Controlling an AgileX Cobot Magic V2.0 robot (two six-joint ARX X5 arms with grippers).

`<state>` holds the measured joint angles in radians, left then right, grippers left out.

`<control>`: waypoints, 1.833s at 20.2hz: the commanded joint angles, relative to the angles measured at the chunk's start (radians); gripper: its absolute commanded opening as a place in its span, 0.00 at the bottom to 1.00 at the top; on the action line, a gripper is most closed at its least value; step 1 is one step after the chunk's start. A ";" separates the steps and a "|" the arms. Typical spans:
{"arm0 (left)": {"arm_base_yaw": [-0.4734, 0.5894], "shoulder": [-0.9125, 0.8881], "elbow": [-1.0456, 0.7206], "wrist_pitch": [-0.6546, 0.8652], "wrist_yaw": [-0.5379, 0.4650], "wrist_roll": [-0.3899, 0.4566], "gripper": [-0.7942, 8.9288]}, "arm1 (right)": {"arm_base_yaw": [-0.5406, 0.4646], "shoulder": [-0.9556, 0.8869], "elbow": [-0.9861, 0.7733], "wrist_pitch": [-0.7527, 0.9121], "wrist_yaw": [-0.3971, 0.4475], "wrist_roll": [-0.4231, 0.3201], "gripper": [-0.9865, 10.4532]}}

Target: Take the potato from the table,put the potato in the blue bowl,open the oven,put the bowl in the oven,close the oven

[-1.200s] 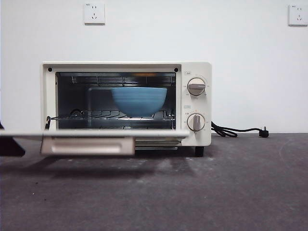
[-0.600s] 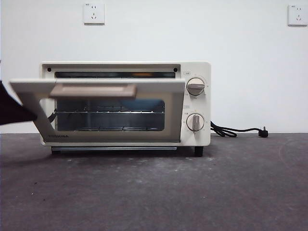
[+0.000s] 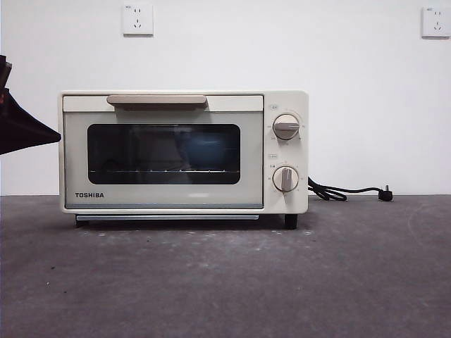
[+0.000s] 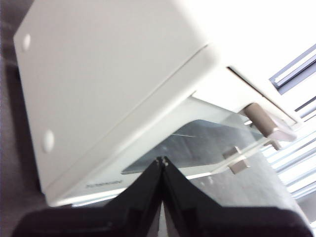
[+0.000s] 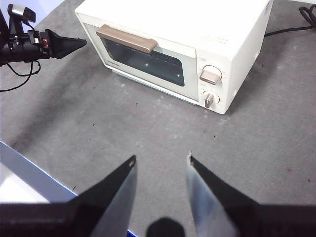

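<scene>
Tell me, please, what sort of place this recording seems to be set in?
Probably a lab test bench staged as a kitchen, not a real one: a toaster oven stands alone on a rough grey table before a bare white wall with sockets, and two robot grippers, left gripper and right gripper, attend it.

Left gripper (image 4: 162, 163): jaws pressed together to a single point, empty, reaching in level from the side; seen in the front view (image 3: 53, 132) as a dark wedge at the edge. Right gripper (image 5: 161, 159): raised high, pointing downward, jaws spread apart, holding nothing, waiting.
</scene>
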<state>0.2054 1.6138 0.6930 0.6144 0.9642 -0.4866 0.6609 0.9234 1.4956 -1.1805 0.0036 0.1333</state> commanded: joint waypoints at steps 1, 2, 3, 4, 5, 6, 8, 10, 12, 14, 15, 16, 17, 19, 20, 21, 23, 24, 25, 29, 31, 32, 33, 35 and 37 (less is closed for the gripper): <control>-0.006 -0.019 -0.004 -0.017 0.036 -0.026 0.07 | 0.002 0.000 0.000 0.002 0.002 0.008 0.23; -0.009 -0.035 -0.004 -0.037 0.036 -0.025 0.07 | 0.002 0.001 0.000 0.000 0.002 0.008 0.23; -0.011 -0.054 -0.004 -0.057 0.034 -0.019 0.07 | 0.002 0.001 0.000 -0.003 0.002 0.008 0.23; -0.012 -0.071 -0.004 -0.071 0.033 -0.012 0.07 | 0.002 0.002 0.000 -0.005 0.002 0.008 0.23; -0.016 -0.100 -0.004 -0.095 0.030 -0.006 0.07 | 0.002 0.004 0.000 -0.008 0.000 0.008 0.23; -0.019 -0.124 -0.004 -0.113 0.027 -0.004 0.07 | 0.002 0.007 0.000 -0.011 -0.004 0.008 0.23; -0.027 -0.187 -0.004 -0.152 0.014 0.002 0.07 | 0.002 0.010 0.000 -0.018 -0.005 0.007 0.23; -0.036 -0.250 -0.004 -0.207 -0.009 0.023 0.07 | 0.002 0.014 0.000 -0.022 -0.005 0.007 0.23; -0.048 -0.331 -0.004 -0.289 -0.035 0.056 0.07 | 0.002 0.019 0.000 -0.026 -0.005 0.003 0.23; -0.061 -0.408 -0.004 -0.380 -0.072 0.091 0.07 | 0.002 0.022 0.000 -0.026 -0.005 0.003 0.23; -0.069 -0.452 -0.004 -0.435 -0.093 0.117 0.07 | 0.002 0.025 0.000 -0.025 -0.005 0.002 0.23; -0.078 -0.494 -0.004 -0.490 -0.117 0.146 0.07 | 0.002 0.026 0.000 -0.026 -0.005 -0.003 0.23; -0.088 -0.536 -0.004 -0.547 -0.146 0.175 0.07 | 0.002 0.028 0.000 -0.026 -0.005 -0.007 0.23; -0.105 -0.608 -0.004 -0.645 -0.196 0.212 0.07 | 0.002 0.032 0.000 -0.025 -0.005 -0.014 0.23; -0.116 -0.654 -0.004 -0.708 -0.232 0.233 0.07 | 0.002 0.033 0.000 -0.026 -0.006 -0.019 0.23; -0.125 -0.689 -0.003 -0.755 -0.258 0.247 0.07 | 0.002 0.036 0.000 -0.025 -0.006 -0.022 0.23; -0.143 -0.757 0.003 -0.858 -0.314 0.282 0.07 | 0.002 0.040 0.000 -0.026 -0.010 -0.028 0.23; -0.151 -0.787 0.010 -0.906 -0.341 0.299 0.07 | 0.002 0.043 0.000 -0.026 -0.021 -0.032 0.23; -0.162 -0.821 0.021 -0.964 -0.373 0.320 0.07 | 0.002 0.047 0.000 -0.025 -0.040 -0.039 0.23; -0.195 -0.916 0.107 -1.198 -0.500 0.397 0.07 | 0.002 0.063 0.000 -0.026 -0.111 -0.061 0.23; -0.206 -0.943 0.167 -1.304 -0.544 0.431 0.07 | 0.002 0.071 0.000 -0.026 -0.111 -0.064 0.23; -0.211 -0.956 0.199 -1.354 -0.552 0.444 0.07 | 0.002 0.076 0.000 -0.026 -0.110 -0.064 0.23; -0.213 -0.964 0.229 -1.396 -0.555 0.455 0.07 | 0.002 0.080 0.000 -0.027 -0.111 -0.064 0.23; -0.214 -0.972 0.285 -1.468 -0.558 0.468 0.07 | 0.002 0.087 0.000 -0.030 -0.111 -0.064 0.23; -0.214 -0.974 0.325 -1.516 -0.572 0.477 0.07 | 0.002 0.093 0.000 -0.036 -0.111 -0.064 0.23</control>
<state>-0.0059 0.6388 1.0122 -0.8917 0.4011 -0.0414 0.6609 1.0153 1.4956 -1.2156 -0.1051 0.0780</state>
